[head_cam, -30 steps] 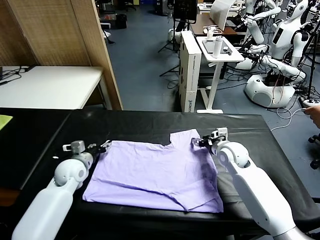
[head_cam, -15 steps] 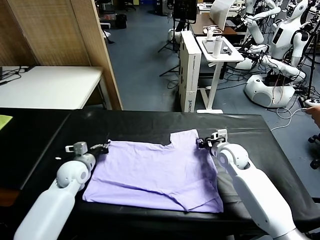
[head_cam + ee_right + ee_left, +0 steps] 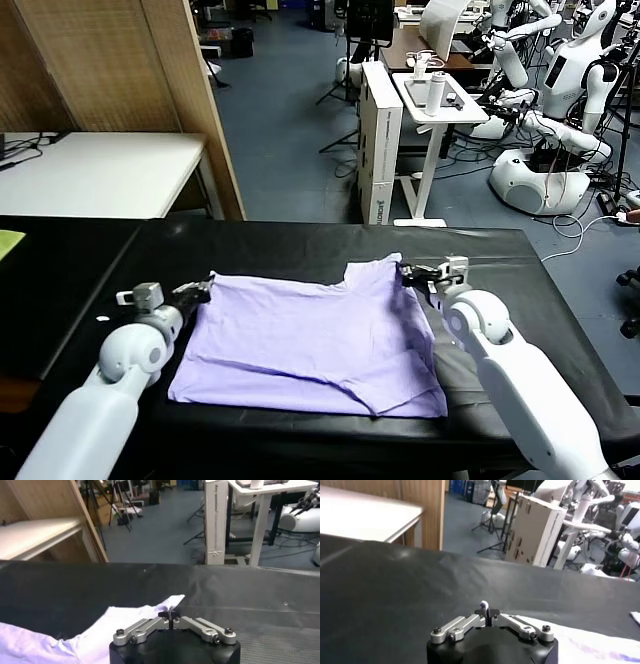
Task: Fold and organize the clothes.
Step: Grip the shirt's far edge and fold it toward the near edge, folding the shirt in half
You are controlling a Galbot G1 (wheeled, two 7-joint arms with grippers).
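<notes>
The lavender T-shirt (image 3: 310, 340) lies spread nearly flat on the black desk (image 3: 300, 245), its far edge between the two arms and its near hem close to the front edge. It looks thin, light and limp, so it should sag and crease wherever it is not supported, and a pinch at only one point would likely drag it askew; the two far corners are the sensible places to hold. The left hand (image 3: 195, 291) sits at the shirt's far left corner, its fingers closed on a small tuft of the fabric, visible in the left wrist view. The right hand (image 3: 408, 271) is at the far right corner, likewise pinched shut on the cloth edge there
</notes>
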